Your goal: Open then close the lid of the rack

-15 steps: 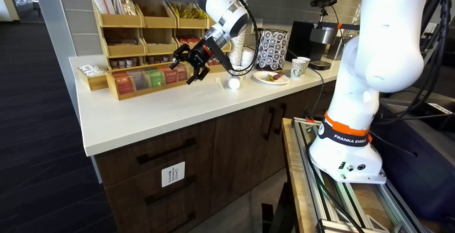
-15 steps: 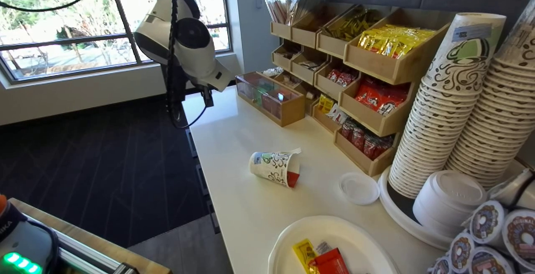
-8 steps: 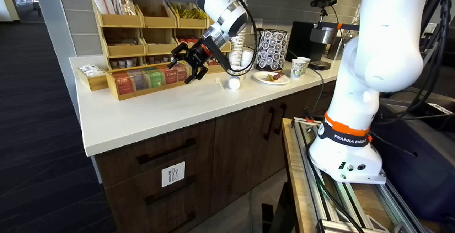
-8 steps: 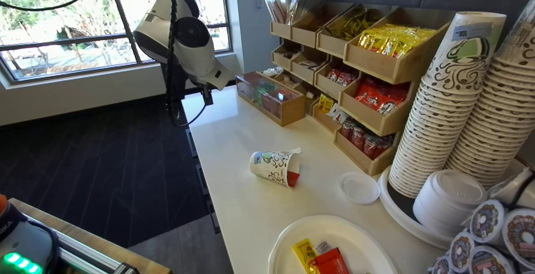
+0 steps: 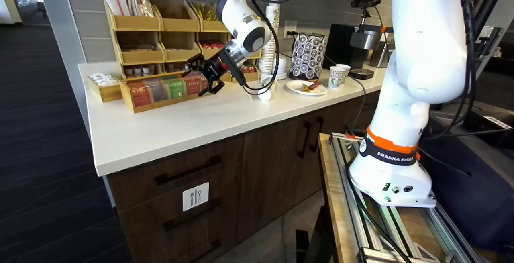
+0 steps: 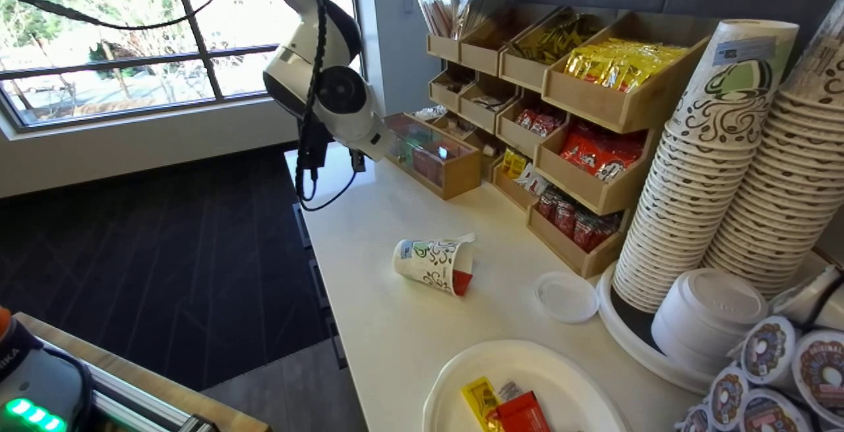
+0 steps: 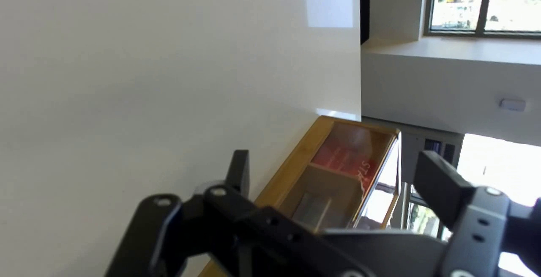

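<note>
The rack (image 5: 170, 101) is a low light-wood box on the counter, with red, grey and green packets behind its clear front. Its see-through lid (image 6: 443, 148) lies flat over the top, and in the wrist view the lid (image 7: 386, 171) mirrors bright window light. My gripper (image 5: 193, 83) overlaps the rack's near right end in an exterior view, with jaws wide apart. From the wrist, the rack (image 7: 289, 160) appears beyond and between the two fingertips, nothing held. Whether a finger touches the rack cannot be told. The arm's wrist hides the fingers in an exterior view (image 6: 359, 135).
A taller tiered shelf (image 5: 181, 25) stands behind the rack. Beside the rack's far end sits a small box (image 5: 111, 93) of white packets. A tipped paper cup (image 6: 422, 262) and a plate (image 6: 455, 371) with packets lie along the counter.
The arm has shifted toward the rack, leftward in an exterior view, and its fingers now overlap the rack's right end more. The jaws stay apart; rack and lid look unmoved.
</note>
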Motion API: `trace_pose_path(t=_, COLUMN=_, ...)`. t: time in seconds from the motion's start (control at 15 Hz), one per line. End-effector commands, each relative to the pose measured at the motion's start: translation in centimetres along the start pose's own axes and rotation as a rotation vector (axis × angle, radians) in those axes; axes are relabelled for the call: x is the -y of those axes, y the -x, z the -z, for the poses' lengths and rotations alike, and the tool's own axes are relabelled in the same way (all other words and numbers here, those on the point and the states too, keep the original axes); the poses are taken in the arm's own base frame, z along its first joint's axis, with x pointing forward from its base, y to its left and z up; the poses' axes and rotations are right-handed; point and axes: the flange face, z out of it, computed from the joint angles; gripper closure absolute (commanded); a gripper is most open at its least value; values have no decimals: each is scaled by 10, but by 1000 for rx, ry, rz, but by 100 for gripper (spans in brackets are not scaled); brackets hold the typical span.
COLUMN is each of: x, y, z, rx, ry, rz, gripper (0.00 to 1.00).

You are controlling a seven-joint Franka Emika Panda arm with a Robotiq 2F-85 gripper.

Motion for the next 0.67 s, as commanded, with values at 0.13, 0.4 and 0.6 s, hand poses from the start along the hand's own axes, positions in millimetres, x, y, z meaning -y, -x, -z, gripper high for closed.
trace_pose_path(t=0.13, x=-25, y=-41, z=-26, rx=-31, ry=-131, rz=-27, gripper=0)
trace_pose_path(t=0.4, x=-36, y=-56, z=-38, rx=-55, ry=-198, rz=0, gripper=0)
trace_pose_path(t=0.6, x=-41, y=-65, z=-45, rx=-85, ry=-234, rz=32, gripper=0)
